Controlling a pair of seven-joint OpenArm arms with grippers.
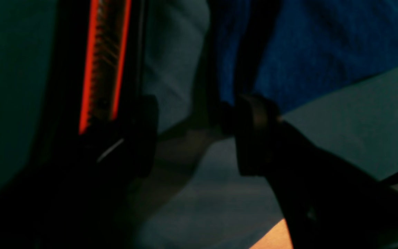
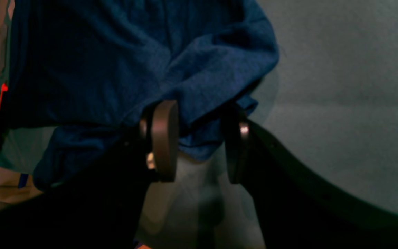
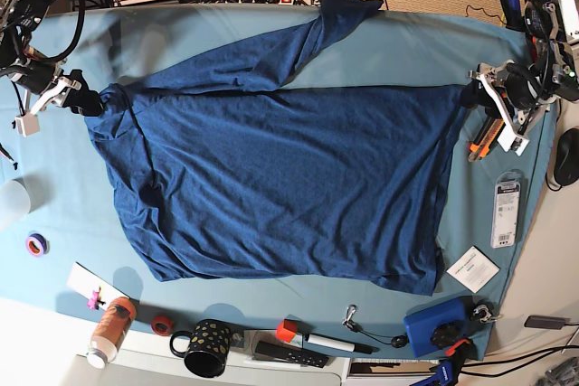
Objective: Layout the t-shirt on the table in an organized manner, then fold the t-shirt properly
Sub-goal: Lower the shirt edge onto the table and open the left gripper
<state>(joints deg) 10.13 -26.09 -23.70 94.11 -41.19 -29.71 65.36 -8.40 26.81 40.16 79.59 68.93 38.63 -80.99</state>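
The dark navy t-shirt [image 3: 289, 178] lies spread across the teal-covered table [image 3: 425, 42], with one sleeve reaching up to the far edge. My right gripper [image 3: 93, 101] is at the shirt's left corner. In the right wrist view its jaws [image 2: 200, 145] stand apart, with a bunched fold of the shirt [image 2: 98, 62] hanging loosely between the pads [image 2: 164, 138]. My left gripper [image 3: 472, 97] is at the shirt's right corner. The left wrist view shows it [image 1: 199, 135] open over the teal cloth [image 1: 358, 131], the shirt's edge [image 1: 323, 41] just above one finger [image 1: 254, 135].
Along the near edge stand a dotted black mug [image 3: 208, 347], an orange bottle [image 3: 110, 327], a marker [image 3: 330, 343] and a blue box [image 3: 439, 327]. A white card [image 3: 472, 268], a packaged item [image 3: 505, 212] and an orange tool [image 3: 484, 137] lie at the right. Cables crowd the far edge.
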